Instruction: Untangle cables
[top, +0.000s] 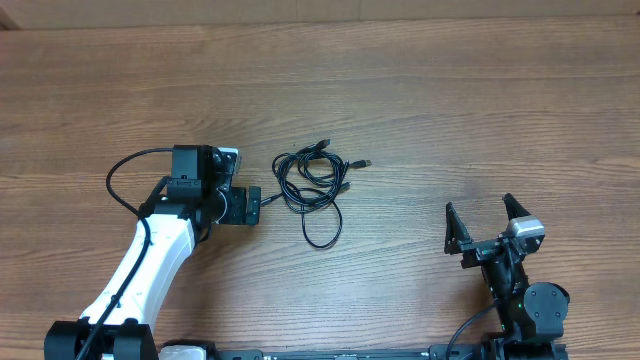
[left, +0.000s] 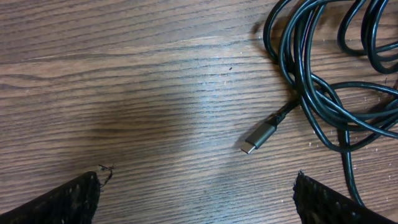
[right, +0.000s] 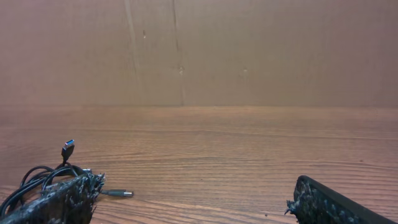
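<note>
Black cables (top: 312, 182) lie just beside the wide-spread left gripper (top: 259, 206).

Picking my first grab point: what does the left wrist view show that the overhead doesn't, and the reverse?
Left wrist only: a silver plug, seen close, sticking out of the black cables just ahead of the open left claw. Overhead only: the cables' whole outline, one loop trailing toward the robot, and the open right claw well off to the side. Both: the cables lying on the wooden table.
</note>
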